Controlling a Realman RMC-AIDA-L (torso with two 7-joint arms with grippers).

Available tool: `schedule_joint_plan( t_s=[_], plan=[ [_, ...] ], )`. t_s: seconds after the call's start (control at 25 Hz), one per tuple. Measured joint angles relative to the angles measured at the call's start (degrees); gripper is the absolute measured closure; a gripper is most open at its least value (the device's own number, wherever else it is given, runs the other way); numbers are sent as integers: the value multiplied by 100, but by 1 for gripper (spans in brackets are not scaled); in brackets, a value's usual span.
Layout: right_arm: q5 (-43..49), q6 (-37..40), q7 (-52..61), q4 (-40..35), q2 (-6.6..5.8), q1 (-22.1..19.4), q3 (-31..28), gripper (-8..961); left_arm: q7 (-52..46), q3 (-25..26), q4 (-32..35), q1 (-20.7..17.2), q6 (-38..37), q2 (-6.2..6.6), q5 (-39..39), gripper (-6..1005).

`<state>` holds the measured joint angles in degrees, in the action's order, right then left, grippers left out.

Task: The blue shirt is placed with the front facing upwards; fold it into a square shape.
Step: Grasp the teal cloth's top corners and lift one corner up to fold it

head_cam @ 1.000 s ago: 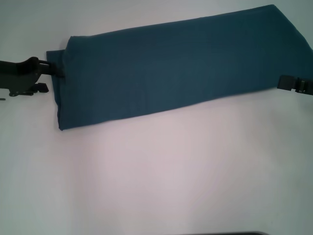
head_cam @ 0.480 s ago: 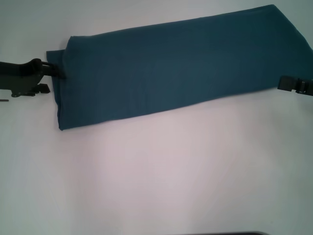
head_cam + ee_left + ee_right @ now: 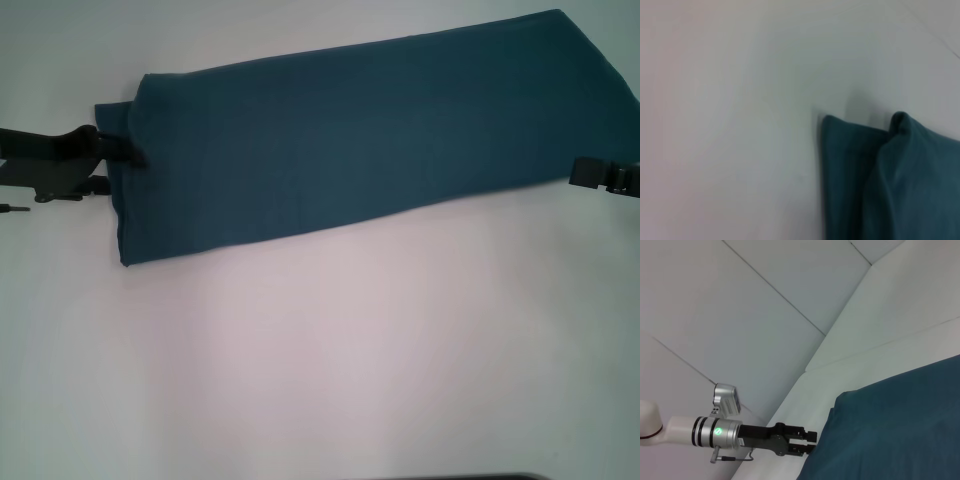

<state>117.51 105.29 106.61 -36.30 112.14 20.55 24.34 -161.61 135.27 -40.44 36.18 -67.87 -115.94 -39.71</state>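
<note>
Across the white table (image 3: 320, 350), the blue shirt (image 3: 350, 140) lies folded into a long narrow band, plain teal cloth facing up with no print showing. The band slants over the table, its right end farther from the robot than its left end. At the shirt's left end a lower layer of cloth sticks out a little past the upper fold, and the left wrist view shows that same end as two stacked layers with a rounded fold on top (image 3: 900, 175).

At that left end sits the left gripper (image 3: 128, 152), its dark fingers reaching onto the shirt's edge near the middle of that edge. It touches the cloth there, but its jaws are partly open, not clamped on the fabric. The right wrist view shows this gripper from across the shirt (image 3: 807, 442), its black fingers at the cloth's edge and a green light on the silver wrist behind them.

Beside the shirt's right end, just off its near edge, hangs the right gripper (image 3: 580, 172). Only a dark part of it shows at the frame's border, and the state of its jaws cannot be told.
</note>
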Motion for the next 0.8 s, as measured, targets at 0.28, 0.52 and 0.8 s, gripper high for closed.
schedule_joint_plan(
  t_s=[0.28,0.52,0.8],
  plan=[
    [-7,0,0,0,-8,-2,0,28,10,0,2,98,-134,-110,-16,353],
    [-15,0,0,0,-9,1,0,28,16,-1,3,215,-257,-181,-36,352],
    [-26,0,0,0,-12,0,-6,28,123,114,-7,439,-832,-114,-147,352]
  ],
)
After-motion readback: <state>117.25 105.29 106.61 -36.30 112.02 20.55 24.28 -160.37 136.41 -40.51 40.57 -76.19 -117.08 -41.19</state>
